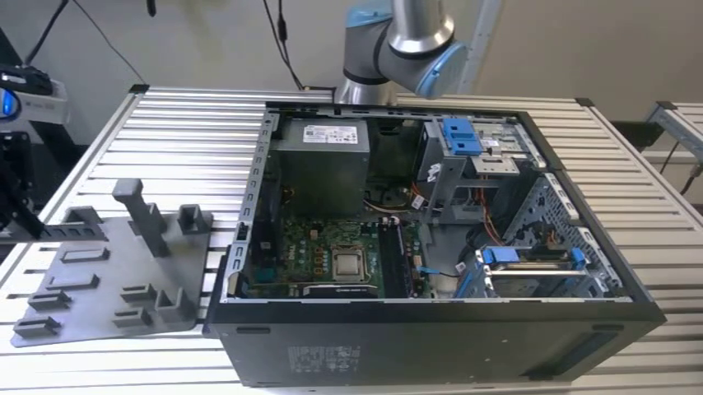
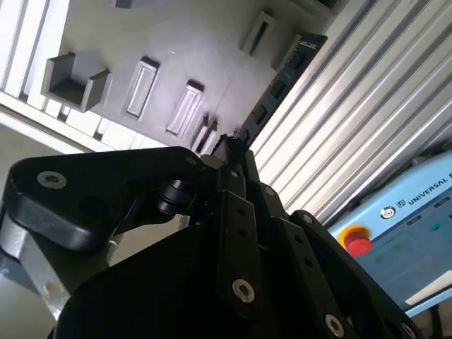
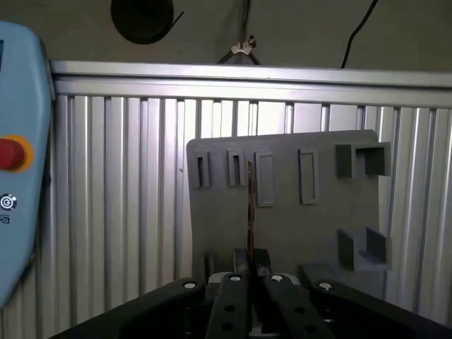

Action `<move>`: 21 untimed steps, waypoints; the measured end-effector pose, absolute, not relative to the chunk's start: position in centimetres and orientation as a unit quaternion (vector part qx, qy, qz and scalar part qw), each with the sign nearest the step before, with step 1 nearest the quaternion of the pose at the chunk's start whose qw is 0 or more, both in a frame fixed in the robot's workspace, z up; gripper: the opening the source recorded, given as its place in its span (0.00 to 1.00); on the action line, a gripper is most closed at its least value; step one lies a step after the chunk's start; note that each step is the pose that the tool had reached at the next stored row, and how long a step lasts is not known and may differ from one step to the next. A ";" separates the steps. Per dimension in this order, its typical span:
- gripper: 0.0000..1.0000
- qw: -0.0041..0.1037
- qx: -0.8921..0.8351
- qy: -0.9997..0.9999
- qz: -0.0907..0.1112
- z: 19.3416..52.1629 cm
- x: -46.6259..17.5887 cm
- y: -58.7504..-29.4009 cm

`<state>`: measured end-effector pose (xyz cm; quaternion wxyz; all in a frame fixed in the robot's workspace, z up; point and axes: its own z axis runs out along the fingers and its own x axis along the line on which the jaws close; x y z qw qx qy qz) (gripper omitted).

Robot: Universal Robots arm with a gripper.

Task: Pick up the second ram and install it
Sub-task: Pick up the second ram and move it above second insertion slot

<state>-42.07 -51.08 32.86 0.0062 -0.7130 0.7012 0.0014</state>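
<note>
Over the grey holder plate [image 3: 296, 226], your tool [image 3: 250, 260] grips the second ram [image 2: 282, 79] by one end; judge it light, stiff and fragile, so hold edges, not chips.

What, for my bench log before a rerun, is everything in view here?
second ram: one, dark, between the gripper's fingertips, seen against the holder plate
holder plate: one, grey, on the table, to the exterior view's left of the computer case
computer case: one, black, side open, mid-table
table: one, silver, slatted, under everything
teach pendant: one, light blue with a red button, beside the plate in both wrist views
cables: a few, black, hanging behind the table
robot arm: one, silver with blue caps, behind the case
gripper: one, black, shut on the second ram
</note>
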 end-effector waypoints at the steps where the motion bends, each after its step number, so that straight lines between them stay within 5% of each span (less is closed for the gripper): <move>1: 0.14 0.006 -0.713 0.701 0.001 33.1 -42.1 -51.1; 21: 0.14 0.006 -0.713 0.701 0.001 37.6 -42.1 -51.1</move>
